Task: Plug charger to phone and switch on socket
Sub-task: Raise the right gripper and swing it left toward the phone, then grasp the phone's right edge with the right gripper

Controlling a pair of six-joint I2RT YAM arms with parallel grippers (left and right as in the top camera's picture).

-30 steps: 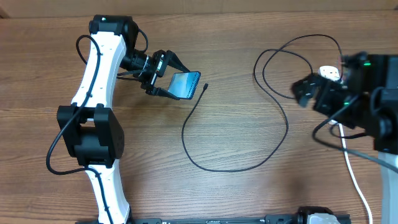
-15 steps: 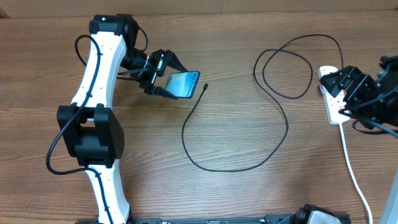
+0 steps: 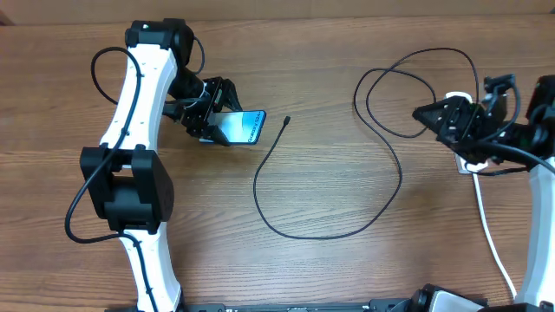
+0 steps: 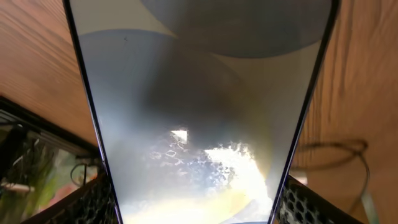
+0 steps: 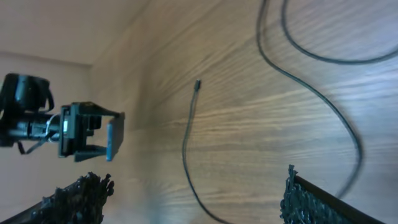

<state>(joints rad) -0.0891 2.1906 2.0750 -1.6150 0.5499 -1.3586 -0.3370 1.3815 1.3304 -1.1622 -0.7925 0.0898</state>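
Note:
The phone (image 3: 243, 128), light blue screen up, is gripped by its left end in my left gripper (image 3: 217, 122), well above the table. Its screen (image 4: 199, 112) fills the left wrist view, with the fingers (image 4: 93, 200) pressed against both long edges. The charger (image 3: 334, 232) lies as a thin black cable in loose loops; its connector tip (image 3: 286, 120) rests a little right of the phone. My right gripper (image 3: 438, 117) hovers over the socket (image 3: 456, 98), jaws open and empty, pointing left. From the right wrist I see the tip (image 5: 198, 84) and the phone (image 5: 114, 140).
The socket's thick white cord (image 3: 494, 247) runs down the right side to the front edge. Cable loops (image 3: 408, 87) lie between the right gripper and the table's middle. The left arm's white links (image 3: 130, 173) stand along the left side.
My right gripper has swung over the socket and now points left, hiding most of it. The left gripper has lowered and flattened the phone, shifting it slightly left.

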